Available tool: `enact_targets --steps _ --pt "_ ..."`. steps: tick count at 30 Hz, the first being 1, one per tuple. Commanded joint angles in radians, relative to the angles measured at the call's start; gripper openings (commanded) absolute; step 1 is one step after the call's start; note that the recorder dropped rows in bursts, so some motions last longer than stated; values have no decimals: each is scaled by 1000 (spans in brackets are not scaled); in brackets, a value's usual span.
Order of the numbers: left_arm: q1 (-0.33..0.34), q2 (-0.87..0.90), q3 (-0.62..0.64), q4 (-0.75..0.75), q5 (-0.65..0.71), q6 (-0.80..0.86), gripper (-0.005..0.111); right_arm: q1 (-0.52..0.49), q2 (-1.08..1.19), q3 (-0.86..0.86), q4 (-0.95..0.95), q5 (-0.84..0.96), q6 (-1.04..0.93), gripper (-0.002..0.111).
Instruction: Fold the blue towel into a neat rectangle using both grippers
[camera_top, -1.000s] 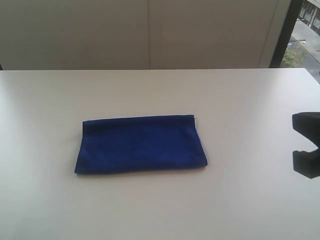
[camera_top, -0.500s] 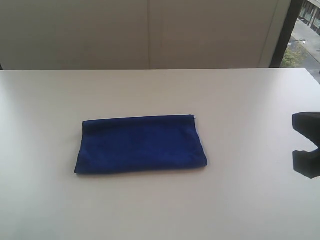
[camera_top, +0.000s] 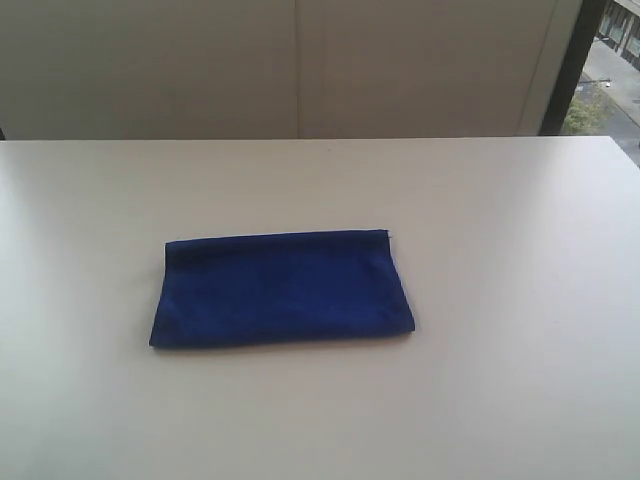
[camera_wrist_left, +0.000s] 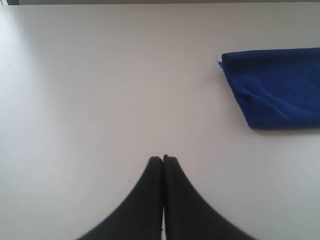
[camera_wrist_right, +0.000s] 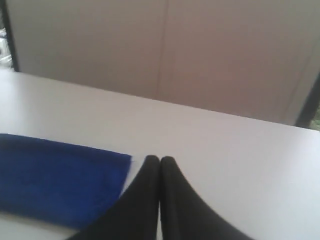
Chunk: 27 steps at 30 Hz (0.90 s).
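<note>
Office-like room: white table (camera_top: 520, 200), panelled wall (camera_top: 200, 70) (window (camera_top: 615, 70) onto a street).

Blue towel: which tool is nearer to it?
Right, it seems. The right tool is held high above the table, well away from the blue towel; the left tool stands apart, table showing between.

A white worktop (camera_top: 500, 200) is lit softly by daylight. Behind it a pale wall (camera_top: 150, 70) is seen, divided by a thin vertical seam (camera_top: 297, 70). At the right a dark window frame (camera_top: 566, 70) is shown, and greenery (camera_top: 585, 115) is visible outside.

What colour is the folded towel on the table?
Deep royal blue, plain; the towel shows best in the exterior view.
</note>
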Motion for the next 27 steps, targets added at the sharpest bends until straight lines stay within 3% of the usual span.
enact_targets --steps 1,7,10,16,21,27 --pt "-2 -5 1 -1 -2 1 0 -170 -161 191 21 -49 4 0" --pt "-2 -5 1 -1 -2 1 0 -288 -298 437 23 -114 51 0" --pt "-2 -5 1 -1 -2 1 0 -293 -356 437 23 32 49 0" --pt "-2 -5 1 -1 -2 1 0 -293 -435 437 23 87 49 0" --pt "-2 -5 1 -1 2 1 0 -272 -435 437 23 92 32 0" --pt "-2 -5 1 -1 2 1 0 -156 -435 437 21 92 32 0"
